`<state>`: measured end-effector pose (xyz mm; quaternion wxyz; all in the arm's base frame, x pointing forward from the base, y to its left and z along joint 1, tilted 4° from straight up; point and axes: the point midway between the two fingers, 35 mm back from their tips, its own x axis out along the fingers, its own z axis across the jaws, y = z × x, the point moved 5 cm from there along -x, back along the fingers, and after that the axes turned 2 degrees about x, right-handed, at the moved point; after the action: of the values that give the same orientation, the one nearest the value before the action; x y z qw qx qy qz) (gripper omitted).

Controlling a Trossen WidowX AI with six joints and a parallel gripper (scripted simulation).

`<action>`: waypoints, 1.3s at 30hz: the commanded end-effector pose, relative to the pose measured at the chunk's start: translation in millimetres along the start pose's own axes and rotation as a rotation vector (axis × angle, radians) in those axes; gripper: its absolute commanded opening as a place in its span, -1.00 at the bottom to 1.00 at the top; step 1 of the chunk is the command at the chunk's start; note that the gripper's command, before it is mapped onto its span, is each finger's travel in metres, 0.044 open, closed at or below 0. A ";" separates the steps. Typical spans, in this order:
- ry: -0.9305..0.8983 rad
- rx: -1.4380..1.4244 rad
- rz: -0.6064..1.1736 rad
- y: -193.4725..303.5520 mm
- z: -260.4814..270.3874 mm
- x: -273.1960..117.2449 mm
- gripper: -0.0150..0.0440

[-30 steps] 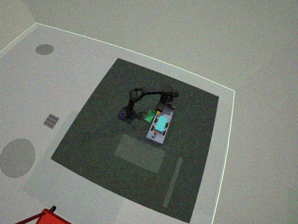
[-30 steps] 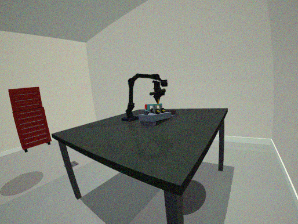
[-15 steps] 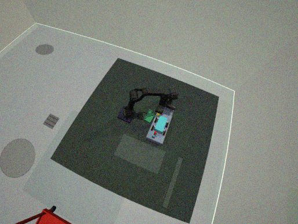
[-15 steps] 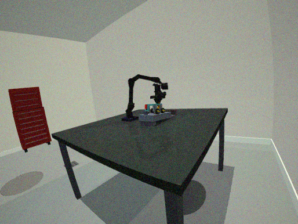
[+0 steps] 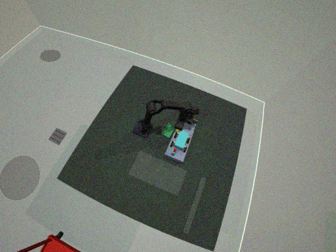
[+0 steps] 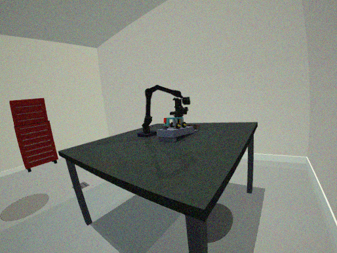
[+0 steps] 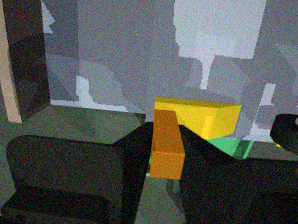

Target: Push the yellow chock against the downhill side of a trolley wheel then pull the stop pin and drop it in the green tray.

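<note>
My gripper (image 5: 178, 128) (image 7: 163, 130) is shut on the orange handle of the yellow chock (image 5: 177, 130) (image 7: 197, 116). The chock is over the tray-side edge of the grey ramp (image 5: 174, 158) (image 6: 166, 132) (image 7: 115, 30), downhill of the trolley's near wheel (image 7: 286, 130), with a gap between them in the wrist view. Its black base is hidden, and its exact height is unclear. The turquoise trolley (image 5: 182, 140) stands on the ramp. The red-headed stop pin (image 5: 174, 149) (image 6: 165, 120) stands at its uphill end. The green tray (image 5: 168, 131) (image 7: 242, 147) lies beside the ramp.
A tan and dark end board (image 7: 11, 75) (image 5: 195, 121) stands at the ramp's downhill end. The arm's base (image 5: 142, 130) (image 6: 146, 134) is on the dark table (image 5: 108, 143) (image 6: 138, 157), beyond the tray from the ramp.
</note>
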<state>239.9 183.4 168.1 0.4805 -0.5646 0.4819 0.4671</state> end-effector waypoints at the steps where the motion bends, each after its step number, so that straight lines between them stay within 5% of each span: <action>1: 0.006 -0.004 -0.002 -0.3 -2.1 1.8 -0.49; 39: 0.008 -0.004 -0.002 -1.5 -31.0 2.5 -0.49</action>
<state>243.6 157.2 167.9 0.4775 -0.5659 0.4826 0.4678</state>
